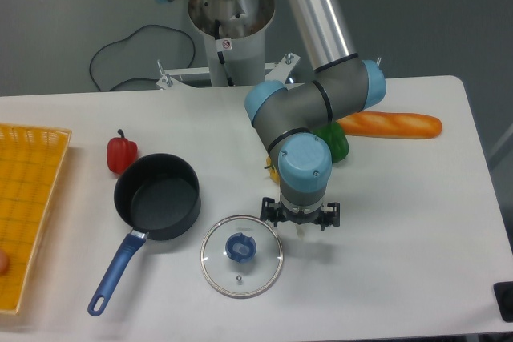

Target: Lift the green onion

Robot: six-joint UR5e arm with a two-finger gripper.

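Camera view: one arm above a white table [417,222].
Two-finger gripper [300,226] open; one glass lid [240,255], one black saucepan [158,202], one red pepper [121,154].

green onion [300,231] mostly hidden under wrist, jaws open, yellow basket [32,198] cut off left

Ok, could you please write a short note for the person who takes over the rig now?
Gripper: points down, just right of the lid; fingers open.
Green onion: not clearly seen; a whitish bit under the gripper may be its root end.
Done: no grasp yet.
Left: lower the gripper, grasp the green onion, then lift.
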